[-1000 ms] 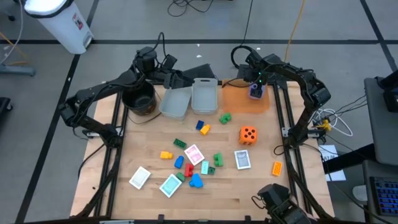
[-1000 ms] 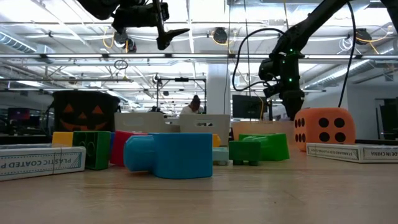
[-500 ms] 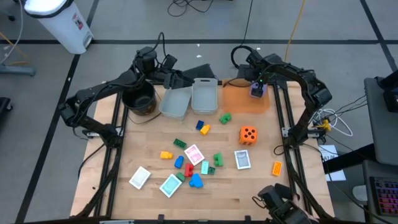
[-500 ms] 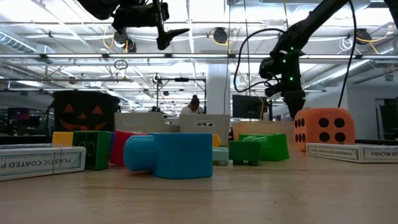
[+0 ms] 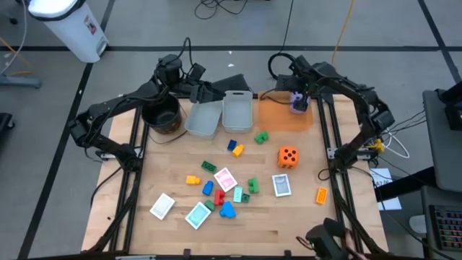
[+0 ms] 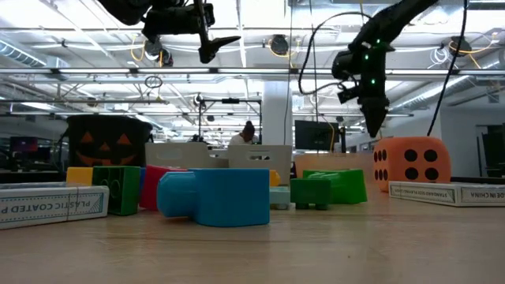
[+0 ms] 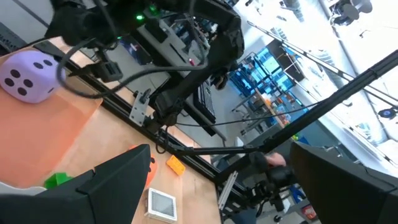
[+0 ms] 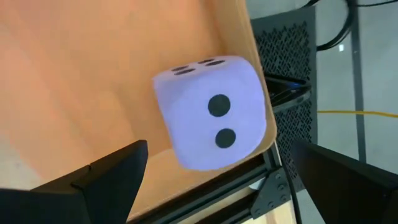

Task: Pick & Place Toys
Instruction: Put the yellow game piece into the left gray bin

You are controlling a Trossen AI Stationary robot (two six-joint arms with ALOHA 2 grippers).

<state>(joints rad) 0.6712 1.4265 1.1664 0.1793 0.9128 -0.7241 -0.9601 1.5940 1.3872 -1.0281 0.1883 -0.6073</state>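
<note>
One purple die rests on the orange tray just beyond the released right claw.

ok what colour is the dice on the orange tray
Pale purple with black dots; the dice shows best in the right wrist view.

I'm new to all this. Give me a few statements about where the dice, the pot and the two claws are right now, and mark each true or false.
1. The purple die lies on the orange tray. True.
2. The right gripper is clamped on the purple die. False: its fingers are open above the die, apart from it.
3. The orange die sits in a clear bin. False: it rests on the bare table.
4. The left gripper is open, beside the black pot. True.
</note>
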